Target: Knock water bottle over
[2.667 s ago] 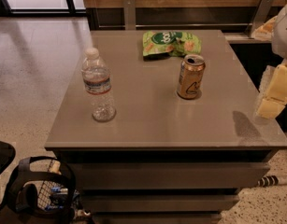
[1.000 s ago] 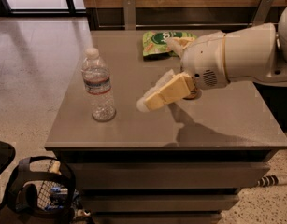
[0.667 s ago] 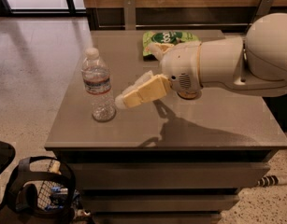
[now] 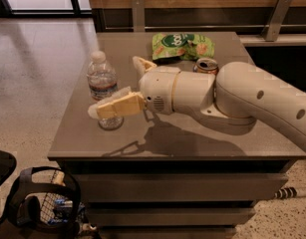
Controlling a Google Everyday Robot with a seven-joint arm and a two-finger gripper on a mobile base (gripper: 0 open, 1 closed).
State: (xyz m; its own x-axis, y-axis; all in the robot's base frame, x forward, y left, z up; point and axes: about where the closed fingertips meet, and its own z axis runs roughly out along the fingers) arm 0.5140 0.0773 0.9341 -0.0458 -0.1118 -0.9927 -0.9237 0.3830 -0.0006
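The water bottle (image 4: 100, 78), clear ribbed plastic with a white cap and a banded label, stands upright on the left part of the grey table (image 4: 192, 143). My gripper (image 4: 115, 86) has reached in from the right and is open. Its lower cream finger (image 4: 117, 106) lies across the front of the bottle's lower half. Its other finger (image 4: 142, 63) points up behind, to the right of the bottle. The bottle's base shows below the finger.
A gold-orange can (image 4: 207, 63) stands behind my arm, partly hidden. A green snack bag (image 4: 182, 45) lies at the table's back edge. A dark bag with a wire basket (image 4: 43, 203) sits on the floor at the lower left. A wooden wall runs behind.
My arm has swept from the table's right side to the left, across the can. The gripper now overlaps the bottle's lower half. The bottle still stands upright in the same place.
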